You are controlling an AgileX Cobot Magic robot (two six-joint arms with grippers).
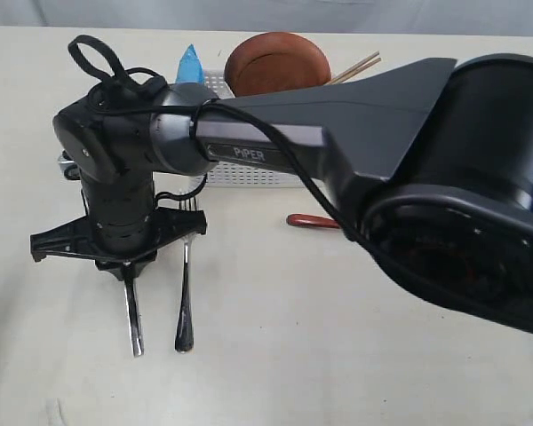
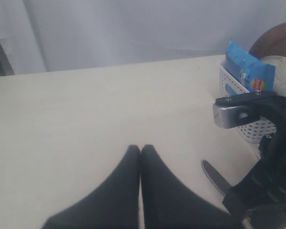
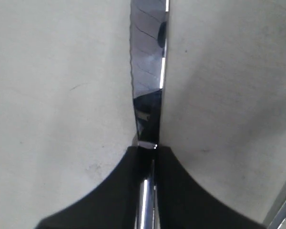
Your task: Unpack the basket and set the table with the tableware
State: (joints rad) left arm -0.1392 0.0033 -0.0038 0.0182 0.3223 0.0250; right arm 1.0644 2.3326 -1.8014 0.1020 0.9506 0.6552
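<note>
Trouble on the far left looks unlikely. The left gripper hangs over bare table with its jaws pressed shut on nothing, well apart from everything else.

The risk sits with the right gripper, which reaches across the middle and points straight down. Its jaws are closed on the knife at the narrow neck where blade meets handle. The knife lies flat on the table, so the fingertips are probably at or very near the surface. So thin a hold on smooth steel could let the knife pivot or slide out on a lift, and pressing lower would scrape the tabletop.

Just beside it to the right lies the fork, roughly parallel. Any swing of the knife, or a sideways drag of the wide gripper body, could knock the fork askew and spoil the setting.

Behind them stands the basket, holding the chip bag, the plate and the chopsticks. The long arm crosses right over its front wall, so a low withdrawal could clip the basket and shove it.

Further right the spoon lies on the table, partly hidden by the arm, and could be swept along the same way.
</note>
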